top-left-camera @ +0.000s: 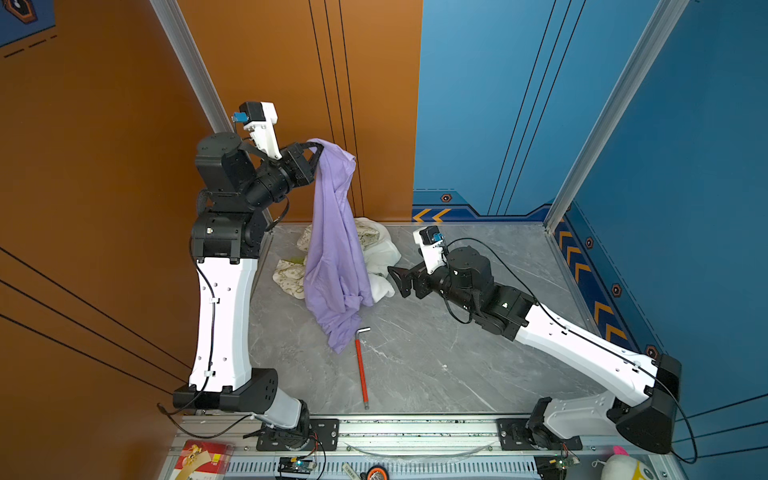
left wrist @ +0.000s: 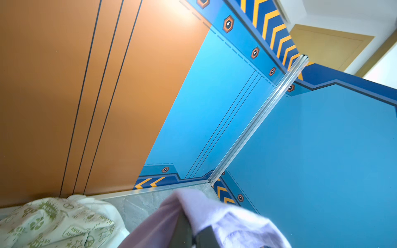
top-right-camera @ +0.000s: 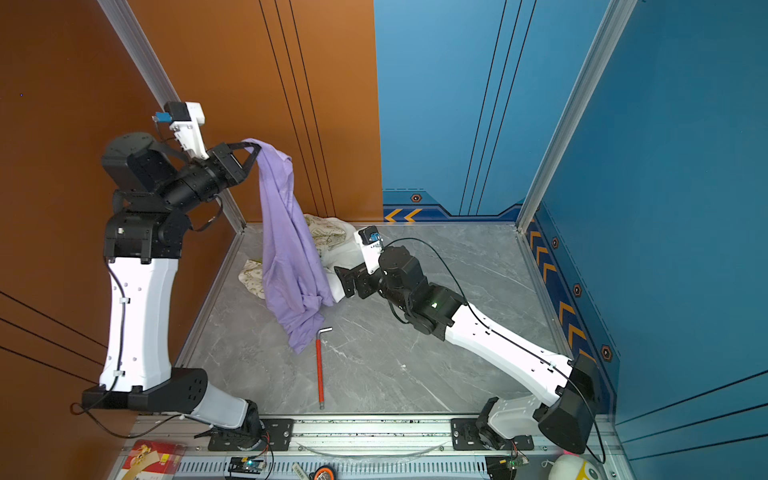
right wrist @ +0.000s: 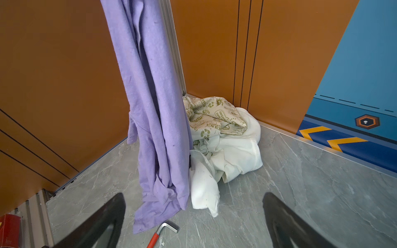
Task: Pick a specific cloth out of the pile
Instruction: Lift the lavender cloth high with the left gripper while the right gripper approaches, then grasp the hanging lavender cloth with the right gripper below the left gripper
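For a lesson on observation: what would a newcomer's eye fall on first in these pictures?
The lavender cloth strikes first: the left gripper, shut on its top end, holds it high at the back left, and it hangs down to the table. Behind it the pile of cream and white cloths lies in the corner, the open right gripper well above the table to its right; a red-handled hex key lies by the cloth's lower end.

Stood walled in orange panels (top-left-camera: 104, 166) on the left and blue panels (top-left-camera: 457, 104) behind and right, joined by aluminium posts (top-left-camera: 606, 124). Rested on a grey marbled table (top-left-camera: 436, 365), edged low with yellow chevrons (top-left-camera: 432, 215).
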You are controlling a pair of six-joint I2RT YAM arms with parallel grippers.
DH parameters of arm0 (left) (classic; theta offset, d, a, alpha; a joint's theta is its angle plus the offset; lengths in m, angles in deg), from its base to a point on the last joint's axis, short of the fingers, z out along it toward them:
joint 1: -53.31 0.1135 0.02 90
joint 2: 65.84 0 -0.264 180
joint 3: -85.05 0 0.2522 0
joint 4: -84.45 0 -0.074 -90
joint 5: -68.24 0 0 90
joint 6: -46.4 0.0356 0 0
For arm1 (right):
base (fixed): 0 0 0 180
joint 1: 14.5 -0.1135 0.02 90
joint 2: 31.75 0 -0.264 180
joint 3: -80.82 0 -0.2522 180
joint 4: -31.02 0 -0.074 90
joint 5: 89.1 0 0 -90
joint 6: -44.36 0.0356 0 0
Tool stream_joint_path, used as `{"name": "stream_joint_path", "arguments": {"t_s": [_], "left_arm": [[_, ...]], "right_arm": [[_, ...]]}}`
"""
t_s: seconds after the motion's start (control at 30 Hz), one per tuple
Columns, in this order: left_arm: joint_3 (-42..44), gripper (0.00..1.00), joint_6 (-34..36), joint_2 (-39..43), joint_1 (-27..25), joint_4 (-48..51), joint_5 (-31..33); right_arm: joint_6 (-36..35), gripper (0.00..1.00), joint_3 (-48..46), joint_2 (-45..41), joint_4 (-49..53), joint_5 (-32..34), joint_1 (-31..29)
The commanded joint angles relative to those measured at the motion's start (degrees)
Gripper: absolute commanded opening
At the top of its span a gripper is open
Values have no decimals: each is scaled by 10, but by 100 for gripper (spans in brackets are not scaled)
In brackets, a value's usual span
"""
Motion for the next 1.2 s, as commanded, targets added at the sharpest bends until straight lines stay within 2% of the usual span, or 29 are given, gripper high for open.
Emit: {"name": "stream_joint_path", "arguments": {"t_s": [0.0, 0.1, 0.2, 0.33, 0.5, 0.7, 0.83, 0.93, 1.17], "left_arm": [[-58, 0, 8, -10, -16, -30, -26], [-96, 0, 16, -26, -24, -31, -32], [-89, 0, 12, -32, -33, -31, -42], [-2, 0, 28, -15, -69, -31, -54], [133, 0, 74, 29, -120, -31, -29], [270, 0, 75, 75, -142, -31, 1], [322, 0, 74, 99, -143, -31, -6], [353, 0, 76, 117, -143, -31, -2], [373, 0, 50, 117, -144, -31, -13]], "right_arm": [[-3, 100, 26, 3, -25, 0, -4], [-7, 100, 40, 10, -28, -4, -4], [-10, 100, 58, 19, -22, -9, -5], [-9, 100, 58, 27, -45, -6, -4], [0, 98, 55, 46, -58, 12, -4], [20, 93, 25, 52, -102, 11, -4], [34, 89, -6, 54, -127, 22, -3], [50, 80, -25, 58, -147, 31, -4], [57, 74, -1, 98, -151, 10, -13]]}}
